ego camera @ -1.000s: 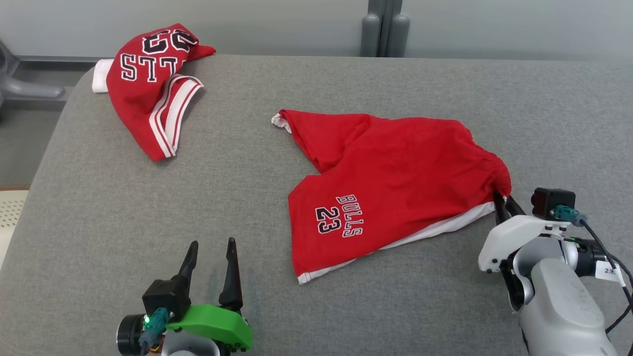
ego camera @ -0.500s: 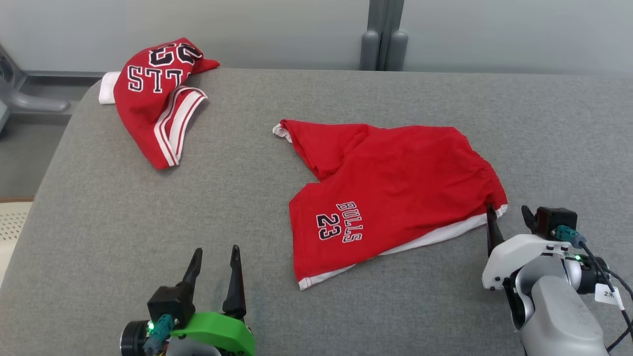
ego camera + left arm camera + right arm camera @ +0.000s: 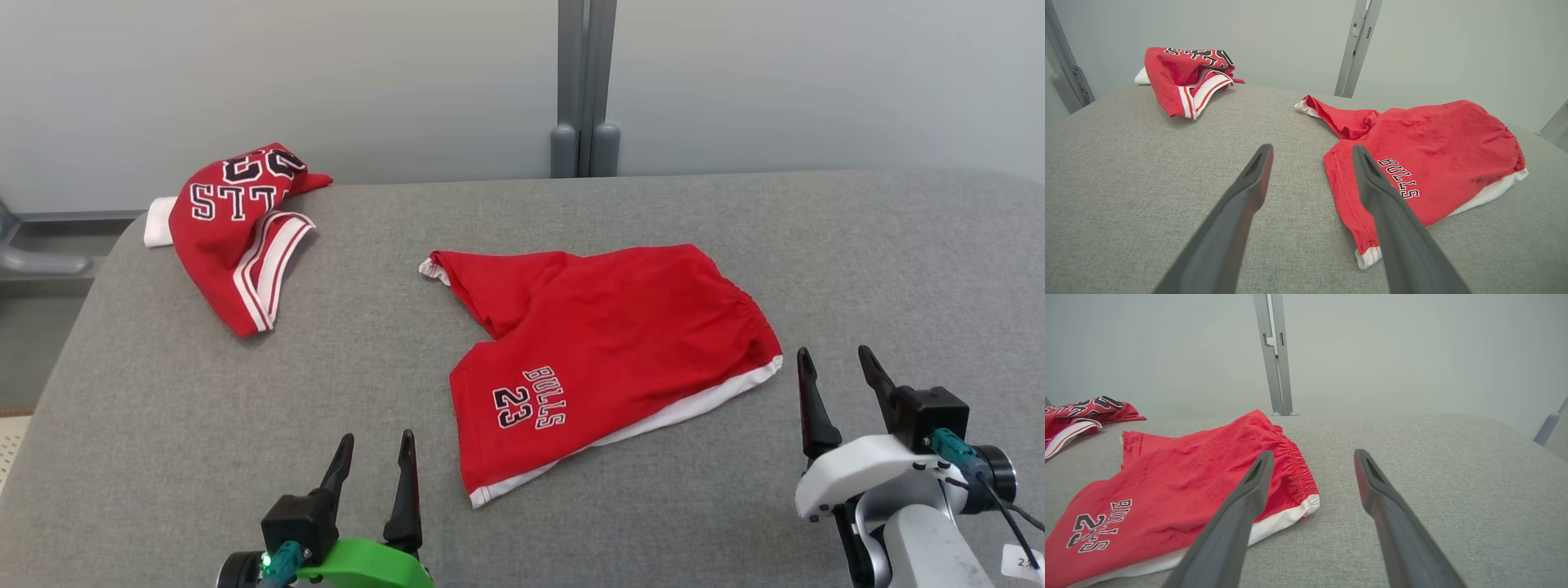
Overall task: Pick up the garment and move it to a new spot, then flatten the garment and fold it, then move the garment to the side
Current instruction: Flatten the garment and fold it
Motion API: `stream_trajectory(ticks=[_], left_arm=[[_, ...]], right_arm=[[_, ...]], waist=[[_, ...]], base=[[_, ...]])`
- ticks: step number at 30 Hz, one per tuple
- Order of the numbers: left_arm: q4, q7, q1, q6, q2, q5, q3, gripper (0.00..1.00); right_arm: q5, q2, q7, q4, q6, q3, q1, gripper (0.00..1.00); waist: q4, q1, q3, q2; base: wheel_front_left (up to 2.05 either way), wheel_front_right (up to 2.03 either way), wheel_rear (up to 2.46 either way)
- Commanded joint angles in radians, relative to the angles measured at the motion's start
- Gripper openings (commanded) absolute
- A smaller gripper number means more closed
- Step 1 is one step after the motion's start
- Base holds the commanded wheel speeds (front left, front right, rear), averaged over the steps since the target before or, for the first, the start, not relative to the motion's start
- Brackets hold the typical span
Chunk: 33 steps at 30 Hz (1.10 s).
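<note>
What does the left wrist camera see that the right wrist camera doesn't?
Left wrist view: the open left gripper up close, the red jersey in full, and the near leg hem of the red shorts. Right wrist view: the open right gripper up close, the gathered waistband, and the number 23. Both: the red shorts, part of the red jersey, the grey surface and the metal post.

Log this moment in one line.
left pincer: open, empty | right pincer: open, empty | Bulls shorts: unfolded on grey table | red jersey: far-left corner

The red shorts (image 3: 620, 327) carry "BULLS" and "23".
</note>
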Motion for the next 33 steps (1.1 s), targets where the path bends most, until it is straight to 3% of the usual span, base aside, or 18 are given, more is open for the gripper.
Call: stream_trajectory(ticks=[1, 8, 21, 33], left_arm=[[-0.001, 0.0, 0.015, -0.006, 0.001, -0.003, 0.003, 1.0], [-0.005, 0.0, 0.028, -0.007, -0.003, 0.005, 0.025, 1.0], [-0.006, 0.0, 0.037, -0.006, -0.006, 0.026, 0.042, 1.0], [0.171, 0.142, -0.014, -0.071, -0.007, -0.039, -0.104, 1.0]], right_arm=[[0.012, -0.002, -0.002, -0.026, -0.001, 0.005, 0.031, 1.0], [0.065, -0.002, -0.003, -0.129, -0.001, 0.029, 0.128, 1.0], [0.061, -0.003, -0.003, -0.151, -0.001, 0.056, 0.147, 1.0], [0.049, -0.003, 0.012, -0.151, -0.001, 0.068, 0.123, 1.0]], waist=[[-0.009, 0.0, -0.019, 0.0], [-0.003, 0.0, -0.036, 0.0], [-0.001, 0.0, -0.038, 0.0], [-0.072, 0.0, 0.023, 0.0]], base=[[0.0, 0.0, 0.0], [0.0, 0.0, 0.0], [0.0, 0.0, 0.0], [0.0, 0.0, 0.0]])
